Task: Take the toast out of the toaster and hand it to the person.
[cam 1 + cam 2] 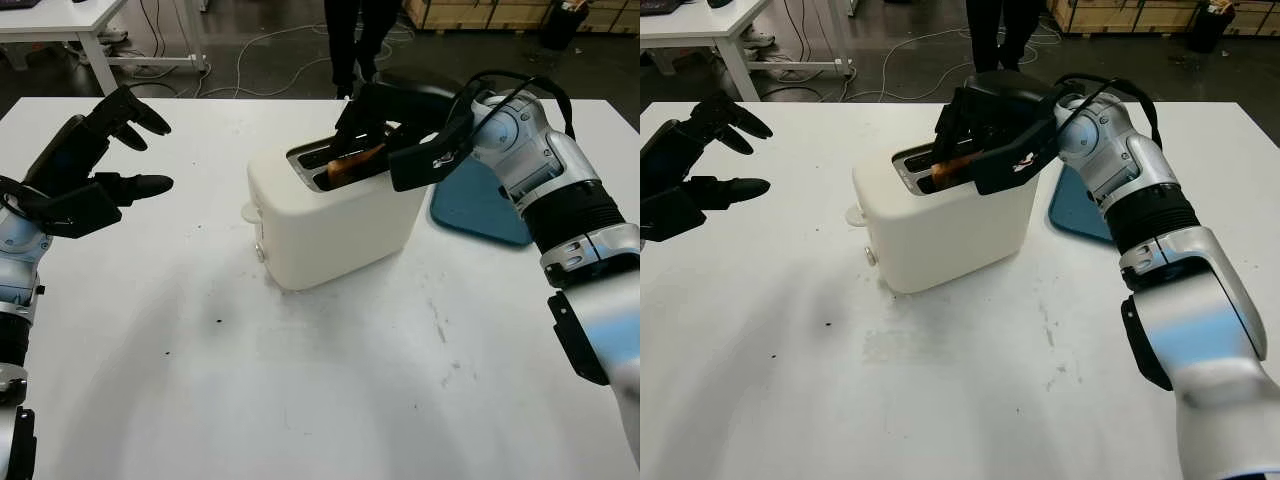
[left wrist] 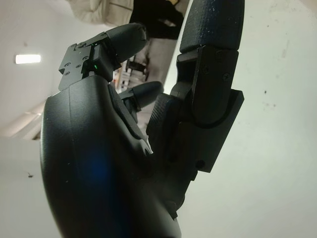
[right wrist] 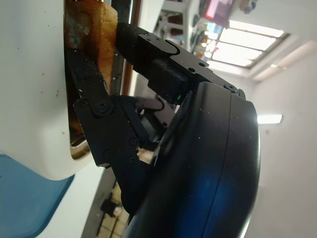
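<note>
While the toast [image 1: 355, 162] sits tilted in a slot of the toaster [image 1: 335, 215], poking out above the top, the right hand [image 1: 385, 135] reaches over the toaster from its right side with its fingers [image 3: 143, 42] still partly open on either side of the slice. The right wrist view shows a finger pressed against the browned face and another going down into the slot beside it. The toaster stands near the middle of the white tabletop [image 1: 300, 380]. Just right of the toaster, behind the right arm, lies a blue tray [image 1: 480, 205]. Well to the toaster's left, the left hand [image 1: 95, 165] is raised above the tabletop, open and holding nothing. Beyond the toaster, past the tabletop's far edge, a person [image 1: 358, 40] stands on the floor.
</note>
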`<action>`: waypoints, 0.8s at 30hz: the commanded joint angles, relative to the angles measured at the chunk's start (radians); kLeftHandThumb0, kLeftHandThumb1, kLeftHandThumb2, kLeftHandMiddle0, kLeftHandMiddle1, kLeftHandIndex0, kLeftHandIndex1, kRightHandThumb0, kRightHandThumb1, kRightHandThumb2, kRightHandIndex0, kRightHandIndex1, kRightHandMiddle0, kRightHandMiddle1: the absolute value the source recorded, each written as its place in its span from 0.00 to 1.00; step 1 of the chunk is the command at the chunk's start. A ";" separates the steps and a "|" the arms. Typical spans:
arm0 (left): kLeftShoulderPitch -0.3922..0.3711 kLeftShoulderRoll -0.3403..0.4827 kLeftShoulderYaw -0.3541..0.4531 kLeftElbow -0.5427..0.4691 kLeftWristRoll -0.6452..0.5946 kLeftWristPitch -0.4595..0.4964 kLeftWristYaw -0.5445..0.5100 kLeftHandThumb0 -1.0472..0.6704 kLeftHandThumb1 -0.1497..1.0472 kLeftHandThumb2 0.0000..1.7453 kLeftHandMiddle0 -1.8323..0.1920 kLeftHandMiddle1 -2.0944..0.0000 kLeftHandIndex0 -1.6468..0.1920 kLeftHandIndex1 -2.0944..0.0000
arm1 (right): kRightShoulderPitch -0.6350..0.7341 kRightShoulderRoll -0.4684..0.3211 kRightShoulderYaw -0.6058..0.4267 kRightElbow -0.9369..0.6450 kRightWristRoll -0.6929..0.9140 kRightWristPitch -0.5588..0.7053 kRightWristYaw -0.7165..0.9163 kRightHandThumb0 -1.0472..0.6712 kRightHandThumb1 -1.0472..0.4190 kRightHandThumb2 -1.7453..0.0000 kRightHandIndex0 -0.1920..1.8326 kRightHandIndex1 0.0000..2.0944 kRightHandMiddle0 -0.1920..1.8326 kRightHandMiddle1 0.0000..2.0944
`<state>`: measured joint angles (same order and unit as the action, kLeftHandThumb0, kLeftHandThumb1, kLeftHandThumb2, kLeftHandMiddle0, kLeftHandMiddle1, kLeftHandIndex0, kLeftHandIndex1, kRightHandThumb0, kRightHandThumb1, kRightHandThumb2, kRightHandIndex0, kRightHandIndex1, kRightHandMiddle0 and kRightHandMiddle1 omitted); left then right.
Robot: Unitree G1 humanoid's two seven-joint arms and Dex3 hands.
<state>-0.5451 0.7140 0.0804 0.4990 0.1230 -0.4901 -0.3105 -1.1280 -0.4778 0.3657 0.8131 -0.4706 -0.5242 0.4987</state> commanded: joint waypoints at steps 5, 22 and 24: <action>0.007 -0.003 0.006 -0.003 -0.003 -0.006 0.000 0.00 0.89 0.16 0.91 0.21 0.90 0.30 | 0.018 -0.005 0.045 0.031 -0.036 -0.019 0.021 0.36 0.26 1.00 0.56 0.59 0.77 0.07; 0.009 0.001 0.005 0.005 0.007 -0.018 0.009 0.00 0.89 0.17 0.91 0.21 0.90 0.30 | -0.026 -0.032 0.179 0.164 -0.227 -0.209 -0.323 0.29 0.09 0.86 0.66 0.69 0.63 0.57; 0.009 -0.001 0.006 0.005 0.004 -0.017 0.007 0.00 0.89 0.17 0.91 0.21 0.90 0.30 | -0.034 -0.038 0.180 0.172 -0.229 -0.229 -0.354 0.29 0.09 0.84 0.65 0.71 0.61 0.61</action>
<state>-0.5450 0.7136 0.0805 0.5020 0.1225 -0.5022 -0.3096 -1.1839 -0.5040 0.5233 0.9608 -0.6625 -0.7341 0.1371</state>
